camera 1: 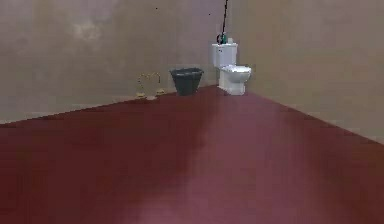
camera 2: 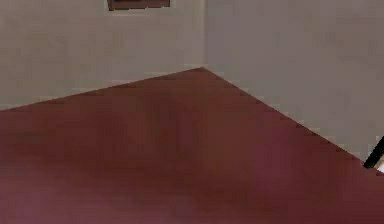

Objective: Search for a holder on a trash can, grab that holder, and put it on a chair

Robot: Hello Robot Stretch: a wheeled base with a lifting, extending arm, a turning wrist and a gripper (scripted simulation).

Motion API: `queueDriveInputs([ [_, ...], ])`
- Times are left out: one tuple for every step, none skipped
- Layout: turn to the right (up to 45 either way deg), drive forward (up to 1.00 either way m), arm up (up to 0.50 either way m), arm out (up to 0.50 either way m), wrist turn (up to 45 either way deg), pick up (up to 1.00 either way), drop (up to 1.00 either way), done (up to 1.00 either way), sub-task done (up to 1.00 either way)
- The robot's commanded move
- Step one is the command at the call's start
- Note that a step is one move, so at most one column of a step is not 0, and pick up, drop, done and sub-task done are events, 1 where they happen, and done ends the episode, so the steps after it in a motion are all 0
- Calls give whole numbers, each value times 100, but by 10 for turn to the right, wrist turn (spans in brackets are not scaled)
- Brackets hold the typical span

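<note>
In the far corner of the forward view, against the beige wall, you see a dark grey-green trash can [camera 1: 187, 80]. It stands upright on the dark red floor [camera 1: 190, 160] and is wider at its top than at its base. Whether something lies on its rim is too small to tell. Just beside it, toward the view's left, one small tan thing stands on the floor by the wall. It looks thin and upright, with the long axis vertical. It is perhaps the thing you search for, but the shape is not clear enough to say which way it faces. On the can's other side is a white toilet [camera 1: 234, 74], near it but apart, with a small dark thing [camera 1: 222, 39] on its tank.

In the arm side view, two pale walls meet in a corner over the red floor, and a dark framed thing [camera 2: 140, 4] sits at the top edge. Of the claw's state you cannot tell anything here.
</note>
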Motion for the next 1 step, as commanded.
queueDriveInputs([
  [-60, 0, 0, 0, 0, 0, 0, 0, 0],
])
